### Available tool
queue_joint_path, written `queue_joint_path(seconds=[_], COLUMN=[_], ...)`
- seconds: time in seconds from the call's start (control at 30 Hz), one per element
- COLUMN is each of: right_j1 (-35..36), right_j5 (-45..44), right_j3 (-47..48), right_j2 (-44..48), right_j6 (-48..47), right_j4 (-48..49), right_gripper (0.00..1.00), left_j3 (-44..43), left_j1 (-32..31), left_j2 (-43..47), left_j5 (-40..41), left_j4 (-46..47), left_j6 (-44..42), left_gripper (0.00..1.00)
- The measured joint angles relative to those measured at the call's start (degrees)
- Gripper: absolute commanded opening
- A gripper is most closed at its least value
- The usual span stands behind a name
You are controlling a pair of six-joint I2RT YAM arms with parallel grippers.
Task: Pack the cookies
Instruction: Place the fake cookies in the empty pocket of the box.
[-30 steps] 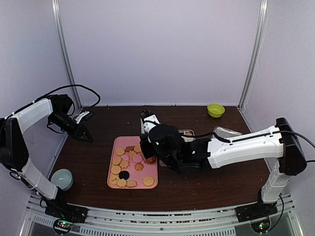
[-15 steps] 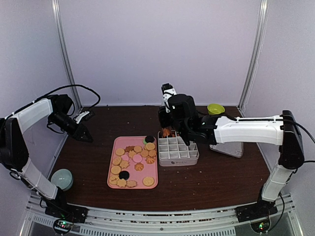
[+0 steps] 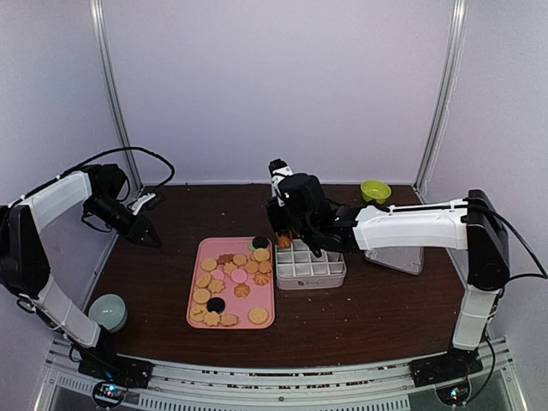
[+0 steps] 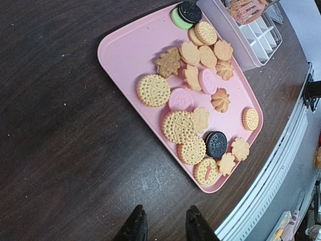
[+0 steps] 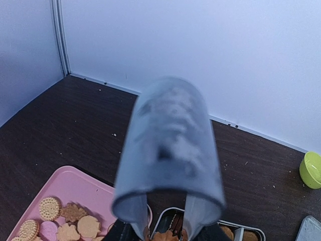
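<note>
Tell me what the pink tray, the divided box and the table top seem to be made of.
Pink tray: likely plastic, matte, one even colour with a rounded moulded rim. Divided box: probably plastic, whitish with translucent walls and thin moulded partitions. Table top: dark brown wood or wood-look laminate; faint grain and pale scuffs show, but I cannot tell which.

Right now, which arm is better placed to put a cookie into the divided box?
Right. The right pincer holds tongs over the divided box; the left pincer hangs open and empty beyond the pink tray.
</note>
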State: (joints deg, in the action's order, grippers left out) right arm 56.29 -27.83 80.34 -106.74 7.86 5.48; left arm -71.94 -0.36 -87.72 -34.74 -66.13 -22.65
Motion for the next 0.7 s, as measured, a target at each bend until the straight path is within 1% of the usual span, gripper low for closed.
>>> queue_joint_path(seconds=[0.1, 0.37, 0.43, 0.5, 0.7], right_j1=[0.0, -0.1, -0.1, -0.1, -0.1], right_j5=[0.1, 0.1, 0.1, 0.1, 0.1], right_j3=[0.4, 1.6, 1.5, 1.2, 0.7], right_j2=[-0.4, -1.4, -1.4, -1.2, -0.7], right_j6=[0.2, 0.5, 0.8, 1.1, 1.6], right_j4=[0.2, 0.2, 0.2, 0.3, 0.3], right_gripper=[0.21, 0.23, 0.25, 0.29, 0.35], left_j3=[-0.1, -0.1, -0.1, -0.1, -0.1], left_j1=[0.0, 0.0, 0.0, 0.0, 0.0], left_j2=[0.0, 0.1, 0.1, 0.2, 0.3], left_j5=[0.0, 0.0, 0.0, 0.0, 0.0], left_j4=[0.0, 0.0, 0.0, 0.0, 0.0], left_j6=[0.0, 0.0, -0.1, -0.2, -0.2], left_gripper=[0.32, 0.32, 0.32, 0.32, 0.32])
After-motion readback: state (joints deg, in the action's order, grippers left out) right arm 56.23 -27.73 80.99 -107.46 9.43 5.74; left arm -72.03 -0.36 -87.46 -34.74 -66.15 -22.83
